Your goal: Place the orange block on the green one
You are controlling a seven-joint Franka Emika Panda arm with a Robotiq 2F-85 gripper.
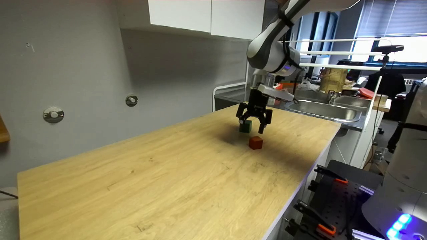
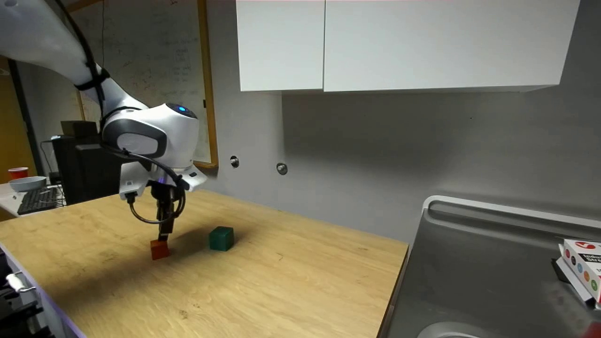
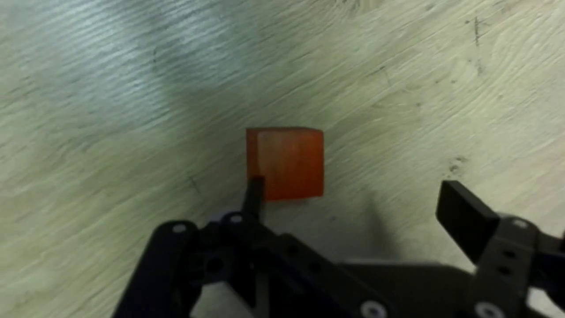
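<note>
The orange block (image 1: 256, 142), a small red-orange cube, sits on the wooden table in both exterior views (image 2: 159, 249). The green block (image 1: 246, 126), a dark green cube, stands on the table a short way from it (image 2: 221, 238); it is out of the wrist view. My gripper (image 1: 252, 126) is open and empty, pointing down low over the table. In an exterior view its fingertips (image 2: 163, 236) overlap the orange block's top. In the wrist view the gripper (image 3: 353, 183) has its left fingertip over the lower-left corner of the orange block (image 3: 291, 163); the right finger is well apart from it.
The wooden table (image 1: 160, 180) runs along a grey wall with white cabinets (image 2: 422, 47) above. A metal sink (image 1: 323, 110) and a white rail (image 2: 507, 208) lie past the table's end. A small box (image 2: 584, 265) stands on the dark counter.
</note>
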